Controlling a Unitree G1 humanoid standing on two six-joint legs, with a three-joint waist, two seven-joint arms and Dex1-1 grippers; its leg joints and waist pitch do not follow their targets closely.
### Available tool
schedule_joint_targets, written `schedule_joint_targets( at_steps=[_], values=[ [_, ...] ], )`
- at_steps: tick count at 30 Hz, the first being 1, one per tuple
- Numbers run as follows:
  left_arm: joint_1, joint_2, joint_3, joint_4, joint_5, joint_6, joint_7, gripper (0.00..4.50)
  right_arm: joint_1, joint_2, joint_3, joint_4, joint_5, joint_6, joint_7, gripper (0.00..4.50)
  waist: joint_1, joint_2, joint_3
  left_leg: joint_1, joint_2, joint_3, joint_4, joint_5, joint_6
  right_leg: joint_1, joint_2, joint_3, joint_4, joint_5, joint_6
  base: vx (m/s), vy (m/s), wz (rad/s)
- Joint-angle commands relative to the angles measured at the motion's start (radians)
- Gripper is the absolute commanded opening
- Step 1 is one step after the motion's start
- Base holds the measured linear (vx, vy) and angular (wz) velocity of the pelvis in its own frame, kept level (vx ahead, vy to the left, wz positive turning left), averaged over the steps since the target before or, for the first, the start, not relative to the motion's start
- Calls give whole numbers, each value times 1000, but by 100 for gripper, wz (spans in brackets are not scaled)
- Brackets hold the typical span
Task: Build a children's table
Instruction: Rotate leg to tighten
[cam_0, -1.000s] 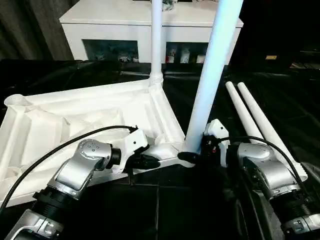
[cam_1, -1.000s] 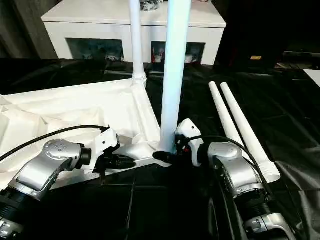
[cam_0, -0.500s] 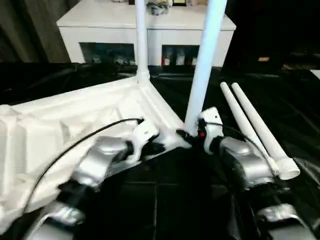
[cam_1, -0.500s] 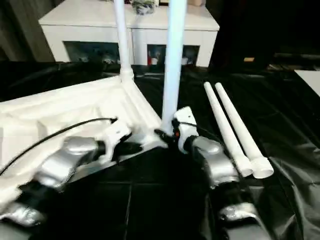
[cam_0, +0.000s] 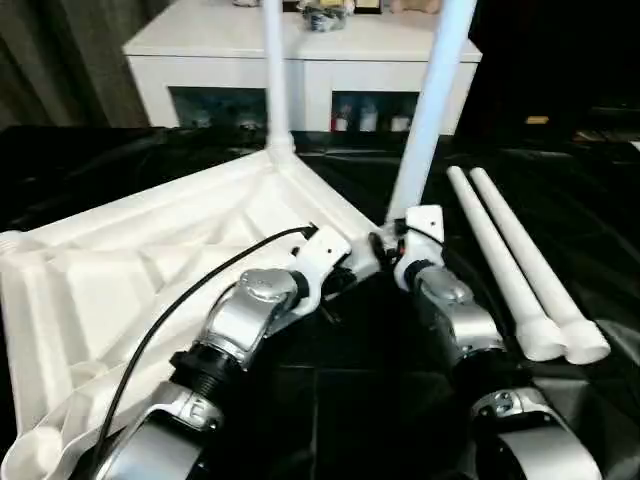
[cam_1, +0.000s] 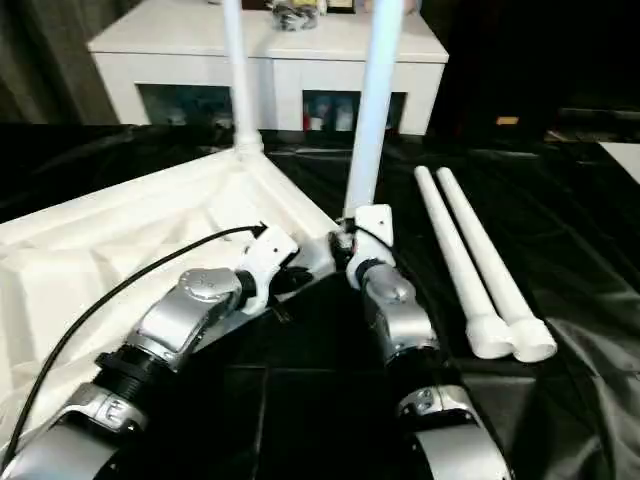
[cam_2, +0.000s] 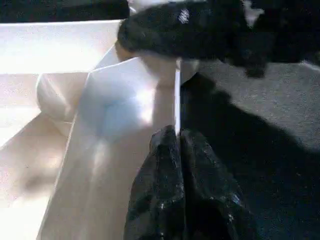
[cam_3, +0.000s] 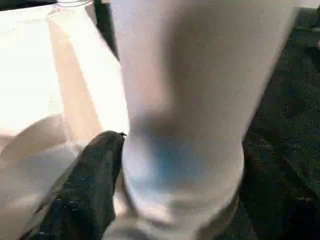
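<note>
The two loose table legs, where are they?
In the left eye view the two loose legs lie side by side on the black cover, on the robot's right, beside the right arm and apart from the upturned tabletop.

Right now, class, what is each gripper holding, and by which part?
The left gripper is shut on the tabletop's thin edge near its corner. The right gripper flanks the near leg's base; whether it holds cannot be told.

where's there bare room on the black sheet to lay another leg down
Free: the black sheet beyond the two loose legs, on the robot's right, and the strip between the tabletop and the white cabinet. Crowded: the near corner, where the left end effector and right end effector meet at the near upright leg.
</note>
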Motion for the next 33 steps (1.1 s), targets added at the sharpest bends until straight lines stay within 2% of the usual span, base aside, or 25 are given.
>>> schedule_joint_targets(
  at_steps=[1, 2, 4, 5, 6, 7, 9, 10, 12, 13, 18, 22, 27, 28, 30, 33],
  values=[
    [29, 35, -15, -3, 16, -3, -20, 0, 18, -9, 33, -40, 31, 30, 109, 389, 2, -7, -49, -2, 51, -33, -85, -251, 10, 38, -79, 44, -88, -301, -176, 0, 0, 0],
    [33, 43, -19, -10, 16, -10, -32, 0, 21, -18, 35, -54, 35, 35, 128, 389, 1, -7, -49, -3, 52, -34, -85, -247, 14, 39, -79, 44, -88, -298, -175, 0, 0, 0],
    [66, 97, -36, -69, 12, -18, -111, 0, 56, -92, 63, -156, 67, 58, 291, 389, 1, -7, -49, -11, 54, -35, -85, -218, 30, 45, -78, 44, -83, -257, -177, 0, 0, 0],
    [66, 97, -36, -69, 12, -18, -111, 0, 56, -92, 63, -156, 67, 58, 291, 389, 2, -6, -51, -10, 57, -35, -85, -210, 35, 44, -79, 43, -81, -245, -180, 0, 0, 0],
    [81, 122, -44, -96, 7, -33, -152, 0, 76, -130, 79, -198, 75, 58, 372, 389, 3, -6, -55, -7, 55, -32, -78, -183, 43, 43, -78, 45, -79, -203, -196, 0, 0, 0],
    [93, 146, -49, -116, -1, -28, -186, 0, 99, -170, 100, -237, 83, 56, 449, 389, 5, -6, -57, -10, 56, -31, -74, -133, 55, 47, -77, 45, -68, -117, -221, 51, -9, -1],
    [114, 187, -59, -150, -18, -27, -255, 0, 133, -234, 129, -291, 95, 58, 572, 389, 10, -4, -59, -7, 56, -27, -69, -100, 78, 47, -74, 44, -59, -27, -250, 0, 0, 0],
    [125, 207, -64, -169, -29, -31, -293, 0, 147, -261, 138, -311, 100, 60, 625, 389, 8, -4, -59, -10, 56, -25, -67, -86, 94, 47, -74, 44, -54, 8, -267, 0, 0, 0],
    [140, 237, -72, -198, -50, -35, -353, 0, 164, -301, 151, -334, 108, 61, 697, 389, 10, -4, -57, -7, 58, -25, -68, -103, 101, 48, -77, 44, -56, -2, -278, 0, 0, 0],
    [159, 271, -82, -240, -84, -46, -433, 0, 178, -341, 167, -353, 112, 69, 763, 389, 11, -4, -55, -4, 59, -25, -70, -124, 99, 46, -75, 43, -60, -34, -284, 0, 0, 0],
    [187, 329, -97, -355, -147, 16, -551, 0, 195, -398, 200, -386, 104, 70, 851, 389, 16, -2, -49, 6, 64, -23, -75, -167, 65, 37, -73, 45, -67, -126, -278, 0, 0, 0],
    [189, 334, -99, -368, -148, 22, -558, 0, 194, -406, 214, -392, 92, 62, 877, 389, 21, -6, -47, 3, 61, -24, -77, -175, 47, 40, -75, 47, -69, -167, -260, 0, 0, 0],
    [189, 334, -94, -359, -140, 19, -550, 0, 196, -417, 231, -389, 86, 67, 911, 389, 23, -10, -52, 1, 58, -23, -72, -134, 58, 43, -74, 47, -64, -114, -261, 0, 0, 0],
    [189, 336, -93, -359, -141, 19, -550, 0, 196, -417, 230, -389, 89, 71, 915, 362, 24, -8, -52, 1, 59, -23, -71, -127, 63, 43, -74, 47, -62, -104, -264, 0, 0, 0],
    [189, 337, -92, -363, -141, 24, -551, 0, 197, -419, 229, -390, 93, 74, 918, 355, 25, -8, -53, 0, 58, -23, -70, -123, 66, 44, -74, 46, -62, -99, -267, 0, 0, 0],
    [191, 340, -89, -367, -139, 30, -552, 0, 198, -417, 221, -387, 101, 79, 929, 317, 24, -8, -52, 1, 59, -24, -71, -132, 65, 44, -75, 45, -63, -120, -264, 0, 0, 0]
  ],
)
